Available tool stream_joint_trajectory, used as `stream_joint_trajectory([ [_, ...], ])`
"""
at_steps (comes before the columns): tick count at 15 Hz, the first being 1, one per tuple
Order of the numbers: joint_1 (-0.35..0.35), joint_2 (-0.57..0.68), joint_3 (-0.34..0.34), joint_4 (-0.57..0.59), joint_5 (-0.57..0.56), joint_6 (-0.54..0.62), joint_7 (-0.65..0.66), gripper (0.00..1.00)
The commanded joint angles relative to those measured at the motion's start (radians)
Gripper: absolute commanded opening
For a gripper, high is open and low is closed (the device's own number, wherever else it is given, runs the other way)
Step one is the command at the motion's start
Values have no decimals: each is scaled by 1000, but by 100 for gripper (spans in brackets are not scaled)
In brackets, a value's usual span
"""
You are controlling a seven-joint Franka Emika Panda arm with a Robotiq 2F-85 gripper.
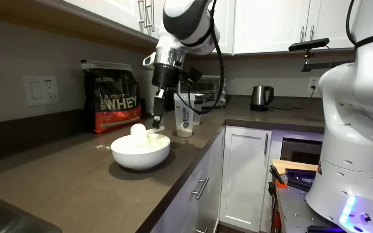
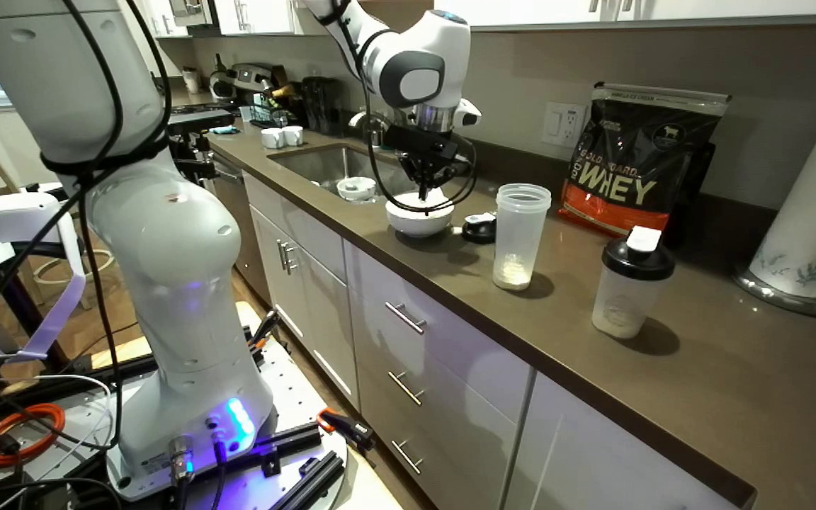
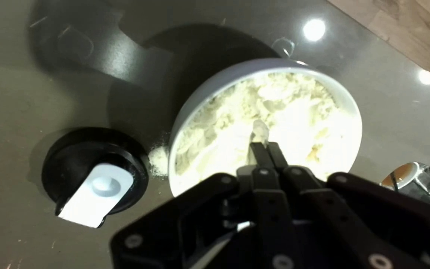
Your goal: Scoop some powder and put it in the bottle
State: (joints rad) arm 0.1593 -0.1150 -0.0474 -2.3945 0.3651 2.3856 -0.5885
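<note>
My gripper points down over the white bowl, shut on the handle of a white scoop. The scoop's rounded body rises above the bowl's rim, and its lower part is down in the bowl. Glare blurs that body in the wrist view, where a pale handle end pokes out past the fingertips. Pale powder fills the bowl, washed out in its middle. The bottle, translucent and lidless, stands upright near the bowl with some pale stuff at its bottom.
A black lid with a white flap lies beside the bowl, near a little spilled powder. A lidded shaker, the WHEY bag and a paper towel roll stand past the bottle. The sink is on the bowl's far side.
</note>
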Motion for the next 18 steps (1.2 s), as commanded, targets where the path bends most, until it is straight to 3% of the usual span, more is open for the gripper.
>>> stream_joint_trajectory([
  [1,-23,18,28,-9,-25,20,-6,2],
  [18,-34,14,57,-42,-111,13,24,2],
])
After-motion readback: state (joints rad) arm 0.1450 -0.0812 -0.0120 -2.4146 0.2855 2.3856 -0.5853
